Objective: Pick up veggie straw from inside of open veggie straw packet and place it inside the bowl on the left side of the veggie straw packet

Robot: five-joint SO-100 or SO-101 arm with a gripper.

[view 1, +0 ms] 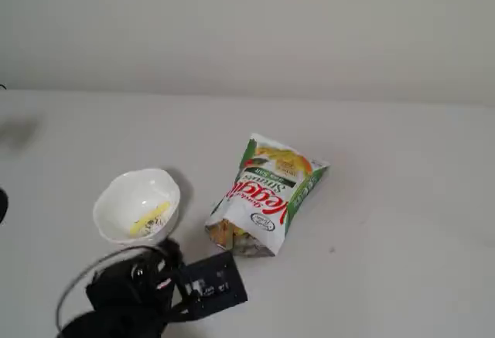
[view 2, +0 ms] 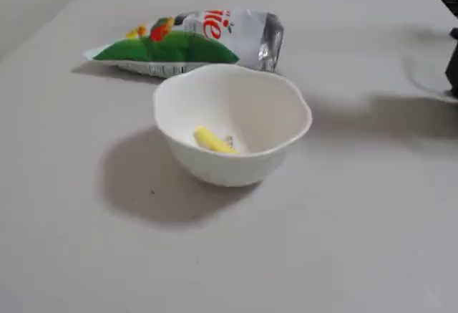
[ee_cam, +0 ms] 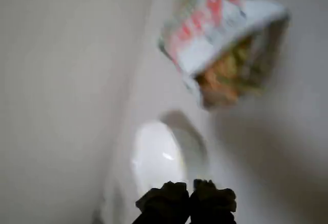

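A pale-yellow veggie straw [view 1: 151,220] [view 2: 212,140] lies inside the white scalloped bowl [view 1: 116,191] [view 2: 286,105]. In a fixed view the white and green veggie straw packet [view 1: 267,191] lies on the table to the right of the bowl, its open mouth toward the front. Orange-yellow straws [ee_cam: 225,75] show in that mouth. In the blurred wrist view my gripper [ee_cam: 189,199] sits at the bottom edge, its dark fingertips [ee_cam: 165,201] pressed together with nothing between them, just in front of the bowl [ee_cam: 154,157]. The packet [ee_cam: 220,24] [view 2: 193,44] lies further off.
My dark arm [view 1: 147,288] with a black box-shaped part [view 1: 213,285] fills the bottom left of a fixed view, just in front of the bowl. A plain wall [view 1: 247,21] borders the far side of the pale table [view 1: 402,222].
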